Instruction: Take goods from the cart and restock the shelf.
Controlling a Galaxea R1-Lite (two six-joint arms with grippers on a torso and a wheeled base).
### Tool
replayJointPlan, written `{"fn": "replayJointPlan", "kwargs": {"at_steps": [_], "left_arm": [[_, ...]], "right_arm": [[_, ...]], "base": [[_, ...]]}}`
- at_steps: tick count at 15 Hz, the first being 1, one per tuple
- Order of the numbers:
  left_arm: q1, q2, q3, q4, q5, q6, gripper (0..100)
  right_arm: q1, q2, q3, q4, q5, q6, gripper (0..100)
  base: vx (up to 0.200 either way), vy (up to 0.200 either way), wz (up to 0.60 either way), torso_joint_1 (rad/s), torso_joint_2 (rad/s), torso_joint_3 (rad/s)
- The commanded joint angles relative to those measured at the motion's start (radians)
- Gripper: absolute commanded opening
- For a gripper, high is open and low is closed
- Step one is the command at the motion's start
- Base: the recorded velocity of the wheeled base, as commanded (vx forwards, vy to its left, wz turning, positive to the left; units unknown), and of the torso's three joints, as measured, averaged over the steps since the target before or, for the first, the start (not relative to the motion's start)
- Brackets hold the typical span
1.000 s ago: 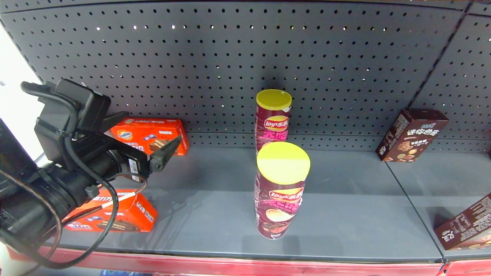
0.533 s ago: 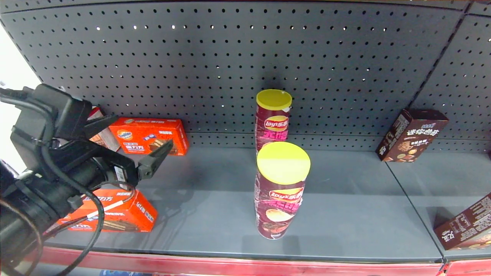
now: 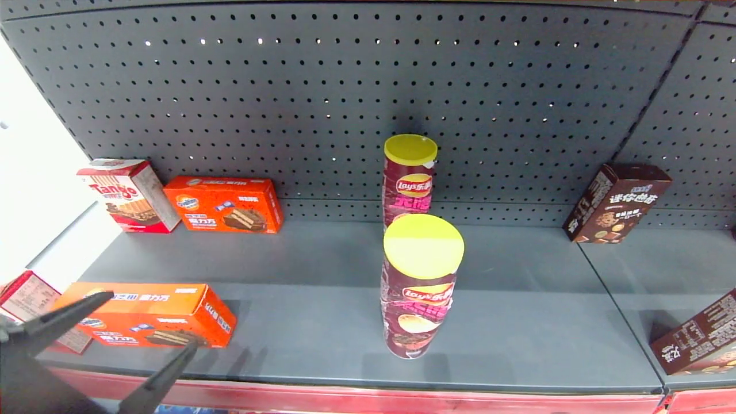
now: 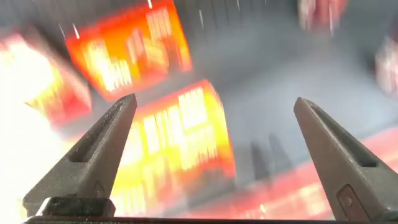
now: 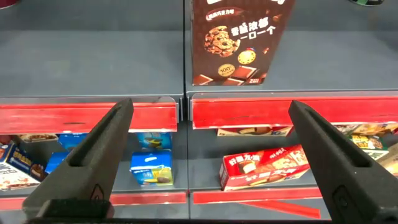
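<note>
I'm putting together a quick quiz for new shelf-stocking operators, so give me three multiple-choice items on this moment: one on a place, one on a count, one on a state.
1. Where is the rear chip can relative to the front chip can?
A. Behind it, by the pegboard
B. To its left
C. Lying on top of it

2. How many orange boxes are on the shelf?
A. One
B. Two
C. Four

3. How do the jaws of the left gripper stand?
A. Shut on a can
B. Open, gripping nothing
C. Shut on a box

Answers:
1 A: it stands upright straight behind the front one, near the back wall.
2 B: one lies by the back wall, one at the front edge.
3 B: the jaws are spread wide with nothing clamped between them.
</note>
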Motion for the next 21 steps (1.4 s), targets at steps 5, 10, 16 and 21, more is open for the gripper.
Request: {"fn": "replayJointPlan", "kwargs": {"at_steps": [5,10,16,21], "left_arm": [[0.384,-0.770,0.104,0.658,-0.284,-0.105,100],[0.403,-0.903,0.107,0.647,-0.137,-0.214,100],[0.403,-0.903,0.107,0.652,-0.141,-0.252,100],[0.403,-0.903,0.102,0.726,-0.163,-0.174,100]], "right_arm": [[0.000,0.000,0.000,0.000,0.000,0.001,100],[0.000,0.000,0.000,0.000,0.000,-0.001,100],[0.000,0.000,0.000,0.000,0.000,-0.001,100],[0.000,0.000,0.000,0.000,0.000,-0.001,100]], "base": [[0.000,0.000,0.00,0.000,0.00,0.000],[0.000,0.000,0.00,0.000,0.00,0.000],[0.000,0.000,0.00,0.000,0.00,0.000],[0.000,0.000,0.00,0.000,0.00,0.000]]}}
